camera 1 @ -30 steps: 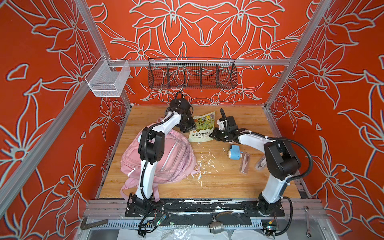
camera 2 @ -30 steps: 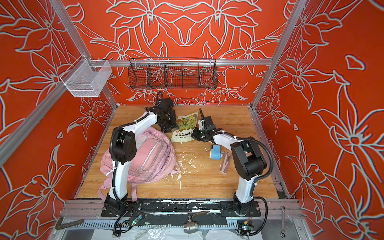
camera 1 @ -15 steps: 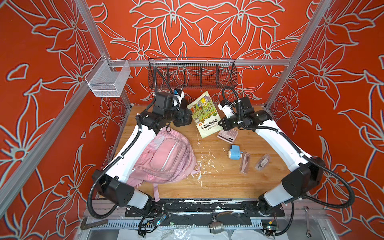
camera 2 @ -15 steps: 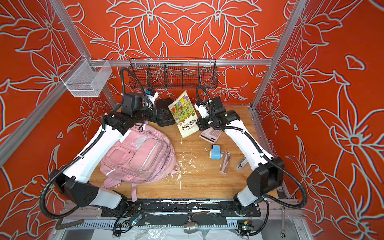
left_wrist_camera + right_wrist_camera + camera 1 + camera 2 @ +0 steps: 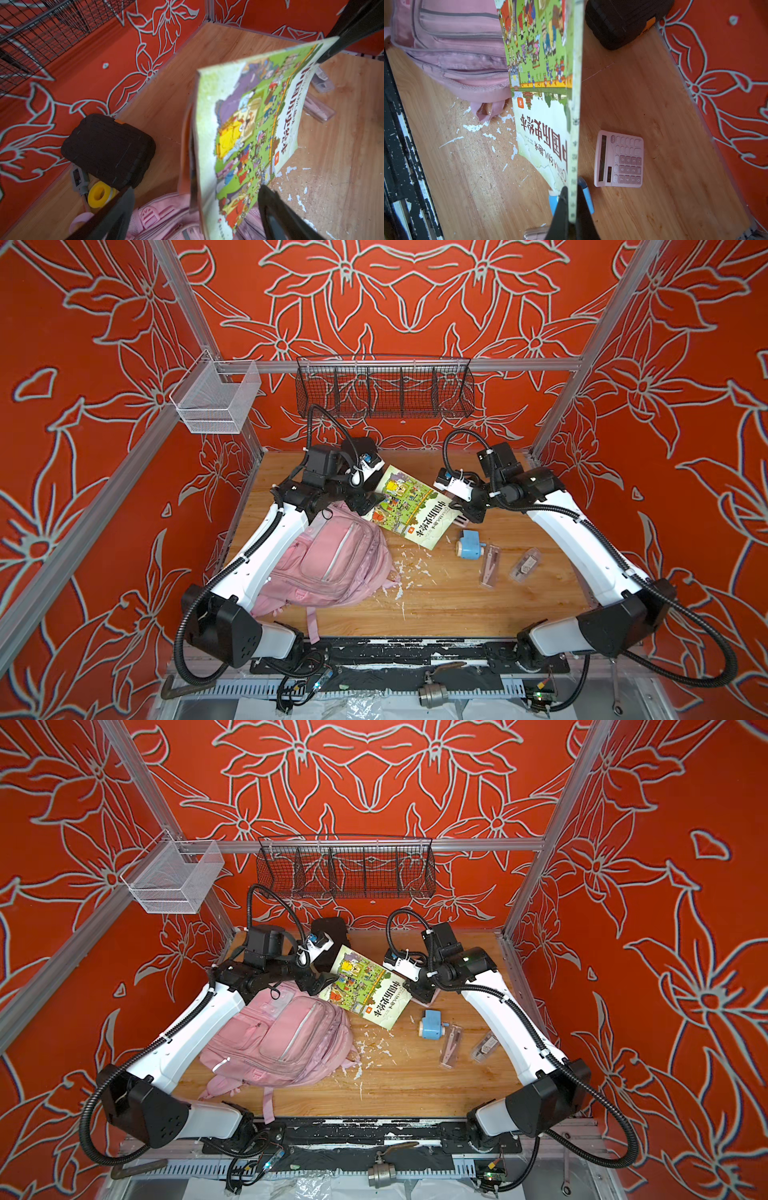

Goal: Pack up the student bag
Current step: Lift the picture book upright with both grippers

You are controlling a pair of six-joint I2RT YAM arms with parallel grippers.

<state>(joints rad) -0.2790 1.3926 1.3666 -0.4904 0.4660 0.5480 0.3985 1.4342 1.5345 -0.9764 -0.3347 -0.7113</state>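
The student bag (image 5: 328, 560) (image 5: 282, 1040) lies flat on the left of the wooden table, a pale pink backpack with its pockets facing up. My right gripper (image 5: 572, 207) (image 5: 459, 510) is shut on the edge of a green picture book (image 5: 409, 506) (image 5: 365, 990), which it holds tilted above the table. The book's far corner reaches over the top of the student bag (image 5: 166, 218). My left gripper (image 5: 197, 207) (image 5: 368, 502) is open there, one finger on either side of the book (image 5: 249, 135), without pinching it.
A black case (image 5: 359, 452) (image 5: 108, 147) stands at the back, with a yellow tape roll (image 5: 99, 194) beside it. A pink calculator (image 5: 619, 160), a blue sharpener (image 5: 468, 544) and two clear cases (image 5: 489, 566) (image 5: 525, 565) lie right of the book. White flakes litter the middle.
The book has come up off the table in the right gripper and swung down toward the bag's top. The left gripper has opened wide.
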